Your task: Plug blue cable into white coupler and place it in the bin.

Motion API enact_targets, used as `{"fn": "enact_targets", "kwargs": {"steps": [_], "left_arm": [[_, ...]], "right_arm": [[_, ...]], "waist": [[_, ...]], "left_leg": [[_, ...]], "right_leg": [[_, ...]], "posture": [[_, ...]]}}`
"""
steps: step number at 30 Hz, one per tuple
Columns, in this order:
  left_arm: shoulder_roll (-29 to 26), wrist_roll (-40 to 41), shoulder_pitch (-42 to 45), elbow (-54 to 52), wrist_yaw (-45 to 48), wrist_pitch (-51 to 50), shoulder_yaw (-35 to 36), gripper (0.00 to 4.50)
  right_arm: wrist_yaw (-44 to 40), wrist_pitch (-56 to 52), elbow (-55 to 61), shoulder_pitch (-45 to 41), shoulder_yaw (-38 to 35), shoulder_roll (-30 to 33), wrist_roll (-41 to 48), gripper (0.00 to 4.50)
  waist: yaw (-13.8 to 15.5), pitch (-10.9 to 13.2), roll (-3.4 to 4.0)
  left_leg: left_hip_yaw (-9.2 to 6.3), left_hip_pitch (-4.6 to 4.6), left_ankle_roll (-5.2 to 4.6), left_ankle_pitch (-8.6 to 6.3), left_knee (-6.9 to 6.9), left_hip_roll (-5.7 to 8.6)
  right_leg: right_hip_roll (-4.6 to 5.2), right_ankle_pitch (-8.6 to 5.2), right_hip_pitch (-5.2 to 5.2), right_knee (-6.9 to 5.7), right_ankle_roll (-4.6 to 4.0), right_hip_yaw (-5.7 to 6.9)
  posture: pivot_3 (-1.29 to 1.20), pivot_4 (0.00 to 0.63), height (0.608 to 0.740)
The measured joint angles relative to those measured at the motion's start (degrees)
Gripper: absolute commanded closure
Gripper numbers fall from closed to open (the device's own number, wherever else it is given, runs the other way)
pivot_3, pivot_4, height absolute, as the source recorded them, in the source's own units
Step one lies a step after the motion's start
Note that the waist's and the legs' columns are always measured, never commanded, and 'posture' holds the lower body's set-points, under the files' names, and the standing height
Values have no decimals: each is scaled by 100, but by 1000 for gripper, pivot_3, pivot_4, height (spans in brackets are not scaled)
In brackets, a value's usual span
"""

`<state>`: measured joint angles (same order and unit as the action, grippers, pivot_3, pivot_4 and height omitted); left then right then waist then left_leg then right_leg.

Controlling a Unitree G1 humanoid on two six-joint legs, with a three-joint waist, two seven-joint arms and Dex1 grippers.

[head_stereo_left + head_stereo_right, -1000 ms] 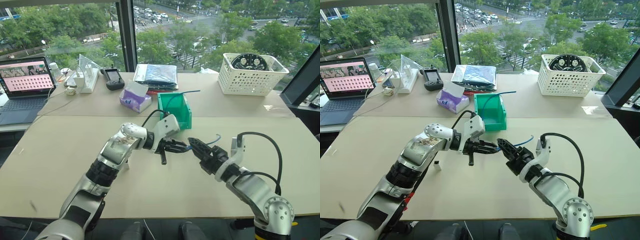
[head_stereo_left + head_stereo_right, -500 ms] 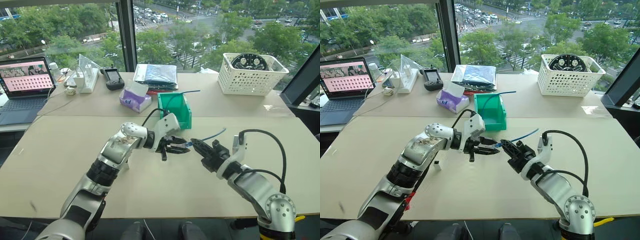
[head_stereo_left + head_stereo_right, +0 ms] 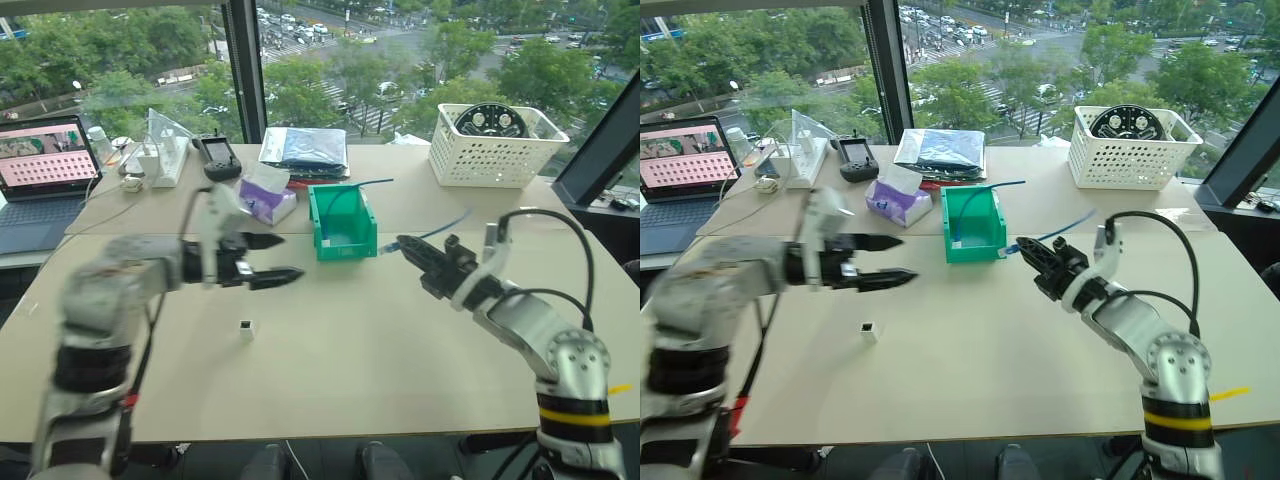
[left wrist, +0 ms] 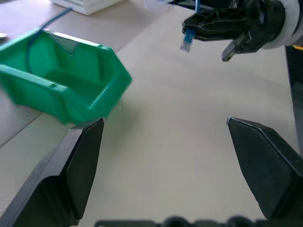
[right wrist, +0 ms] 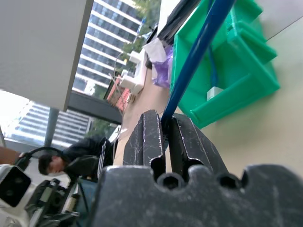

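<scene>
My right gripper (image 3: 402, 244) is shut on the blue cable (image 3: 445, 224) near its plug (image 4: 188, 40), held in the air just right of the green bin (image 3: 342, 222). The cable's free length runs up toward the far side of the table. In the right wrist view both fingers (image 5: 147, 137) pinch the cable (image 5: 199, 47). My left gripper (image 3: 292, 255) hangs wide open and holds nothing, to the left of the bin and above the table. The white coupler (image 3: 245, 327) lies alone on the table, nearer to me than the left gripper.
A second blue cable (image 3: 360, 186) sticks out of the bin. Behind the bin are a purple tissue pack (image 3: 265, 195), a dark bag (image 3: 305, 147) and a white lattice basket (image 3: 490, 145). A laptop (image 3: 45, 165) stands at the far left.
My left gripper has opened, let go of the cable's plug end and swung away to the left. My right gripper has closed on the cable and carried it up toward the bin.
</scene>
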<state>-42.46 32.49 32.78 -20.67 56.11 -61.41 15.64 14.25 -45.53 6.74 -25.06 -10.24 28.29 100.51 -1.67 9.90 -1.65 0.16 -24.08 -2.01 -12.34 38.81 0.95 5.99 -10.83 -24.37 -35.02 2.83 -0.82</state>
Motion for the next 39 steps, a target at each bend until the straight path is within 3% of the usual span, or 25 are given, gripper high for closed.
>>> {"fn": "enact_targets", "kwargs": {"steps": [3, 5, 7, 11, 14, 18, 25, 39], "left_arm": [[-99, 72, -778, -443, -384, -96, 587, 18], [374, 84, -1743, -1058, -873, -115, 981, 18], [898, 62, -2721, -1557, -1316, -96, 987, 18], [1891, -307, -3836, -2506, -2345, 527, 1032, 18], [2066, -740, -4302, -2739, -2897, 892, 604, 18], [2207, -1321, -4405, -2731, -3522, 1176, -211, 18], [2651, -1985, -4372, -2092, -4396, 1446, -987, 18], [2944, -2174, -3990, -1550, -4643, 1759, -1467, 18]], "right_arm": [[-399, -194, -362, -289, 127, 14, -377, 4500], [-697, -275, -644, -539, 211, 21, -722, 4500], [-958, -329, -827, -631, 227, 28, -1030, 4500], [-1286, -495, -1014, -722, 268, 16, -1498, 4500], [-1449, -555, -1036, -742, 262, 49, -1802, 4500], [-1534, -708, -1035, -772, 233, 90, -2082, 4500], [-1411, -896, -781, -797, -75, 74, -2173, 4500], [-1165, -980, -473, -728, -371, -55, -2214, 4500]], "waist": [[42, 0, 0], [55, -1, 1], [87, 3, -21], [166, 2, -21], [190, 1, -20], [214, -3, -13], [200, -6, -7], [178, -5, -7]], "left_leg": [[4, 4, 0, 0, 0, 3], [12, 7, -1, -2, -3, 6], [6, 0, -1, -3, -2, 3], [3, 1, 1, -1, 4, 4], [4, 3, 3, 1, 4, 5], [7, 4, 1, 3, 5, 5], [7, -1, -1, 1, 0, 4], [4, -5, -1, 1, 1, 4]], "right_leg": [[4, 0, 6, 1, 1, -2], [12, 1, 8, 5, 3, -11], [12, 2, 4, 4, 1, -3], [20, 6, 8, 6, -6, -1], [20, 0, 11, 4, -23, -1], [16, -8, 11, 4, -37, -2], [12, 5, 7, 5, -6, -1], [12, 3, 5, 7, -4, 3]], "posture": [[0, 150, 740], [0, 150, 740], [0, 150, 740], [0, 150, 740], [0, 150, 740], [0, 150, 740], [0, 150, 740], [0, 150, 740]]}}
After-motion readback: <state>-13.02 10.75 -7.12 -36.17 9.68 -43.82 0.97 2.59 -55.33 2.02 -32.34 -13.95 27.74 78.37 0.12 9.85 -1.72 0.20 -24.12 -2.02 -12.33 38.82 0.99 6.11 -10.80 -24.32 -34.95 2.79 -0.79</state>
